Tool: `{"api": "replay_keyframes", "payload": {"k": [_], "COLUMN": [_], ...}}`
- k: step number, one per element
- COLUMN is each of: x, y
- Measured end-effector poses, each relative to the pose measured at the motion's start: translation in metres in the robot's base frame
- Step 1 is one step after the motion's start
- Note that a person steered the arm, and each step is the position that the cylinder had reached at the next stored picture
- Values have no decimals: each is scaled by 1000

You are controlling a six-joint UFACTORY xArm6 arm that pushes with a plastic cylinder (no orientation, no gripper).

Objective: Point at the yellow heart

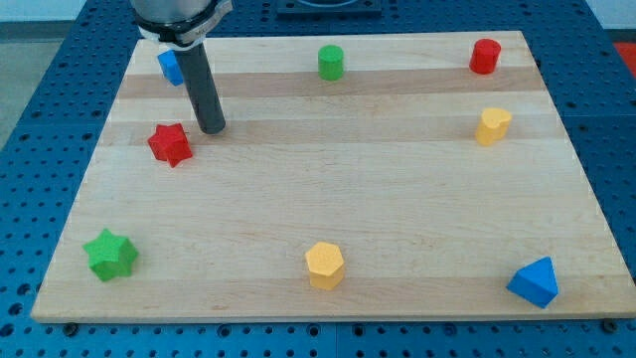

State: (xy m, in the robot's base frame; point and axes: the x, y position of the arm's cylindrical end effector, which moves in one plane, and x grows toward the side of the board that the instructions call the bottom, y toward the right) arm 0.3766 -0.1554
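Observation:
The yellow heart (492,126) lies near the view's right edge of the wooden board, below the red cylinder (484,56). My tip (212,129) rests on the board at the upper left, far from the heart, just to the upper right of the red star (171,144). A blue block (170,67) sits partly behind the rod at the top left.
A green cylinder (331,62) stands at the top middle. A green star (110,255) lies at the bottom left, a yellow hexagon (325,265) at the bottom middle, a blue triangular block (535,281) at the bottom right. The board (348,189) rests on a blue perforated table.

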Motion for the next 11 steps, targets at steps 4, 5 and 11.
{"api": "replay_keyframes", "payload": {"k": [4,5,11], "x": [57,27,-40], "y": [198,270,423]}}
